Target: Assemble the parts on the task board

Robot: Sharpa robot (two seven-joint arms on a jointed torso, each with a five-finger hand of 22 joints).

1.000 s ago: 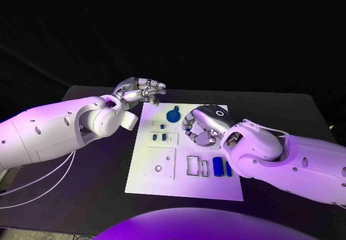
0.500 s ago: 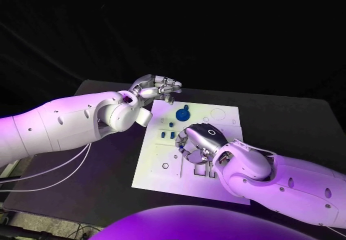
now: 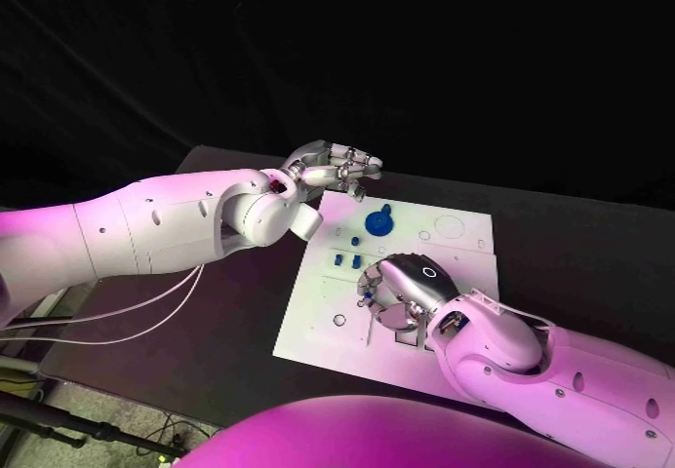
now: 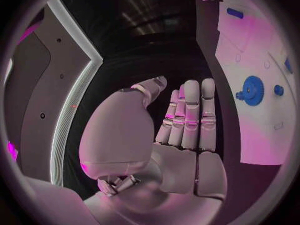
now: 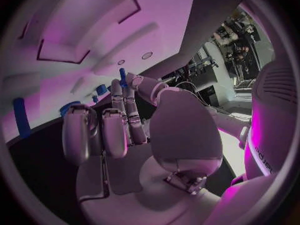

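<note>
Two hands, left hand (image 3: 335,164) and right hand (image 3: 398,290), over one task board (image 3: 321,310).

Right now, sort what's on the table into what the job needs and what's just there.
Job:
- white board
- blue gear standing on it
- small blue pieces beside the right hand
- left hand, at the board's far corner

Just there:
- black table
- white cables under the left arm
</note>
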